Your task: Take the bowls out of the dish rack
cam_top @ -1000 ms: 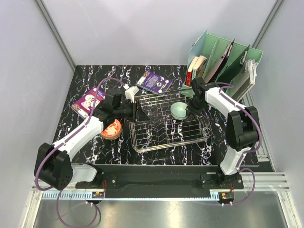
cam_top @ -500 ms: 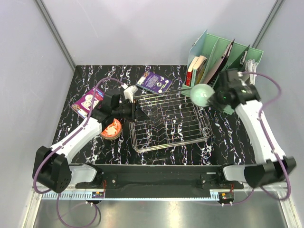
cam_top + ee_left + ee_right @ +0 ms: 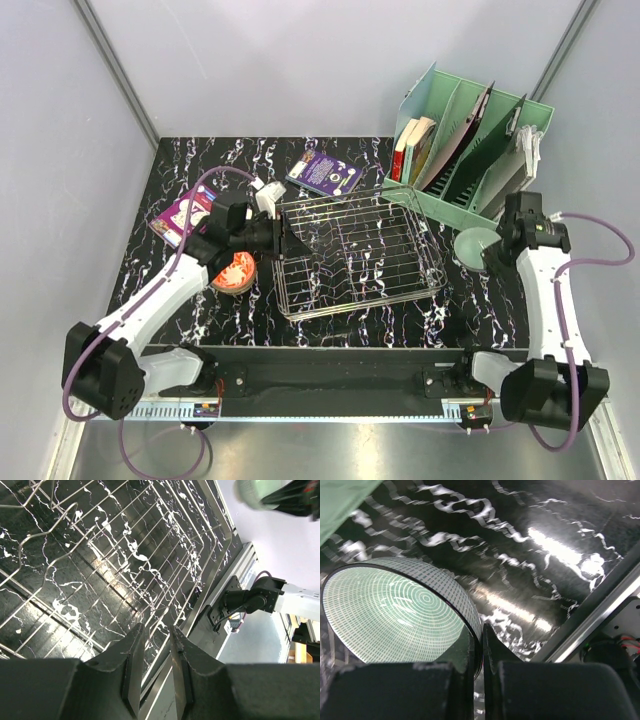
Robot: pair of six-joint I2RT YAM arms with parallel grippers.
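A black marble table (image 3: 200,165) holds an empty wire dish rack (image 3: 360,255) at its centre, with a mint file organizer (image 3: 470,135) behind it to the right. The right gripper (image 3: 479,645) is clamped on the rim of a pale green bowl (image 3: 473,243), which sits right of the rack, outside it and just in front of the organizer. The left gripper (image 3: 155,640) is at the rack's left rim, fingers slightly apart; whether they pinch a wire cannot be told. A red floral bowl (image 3: 236,271) sits on the table left of the rack.
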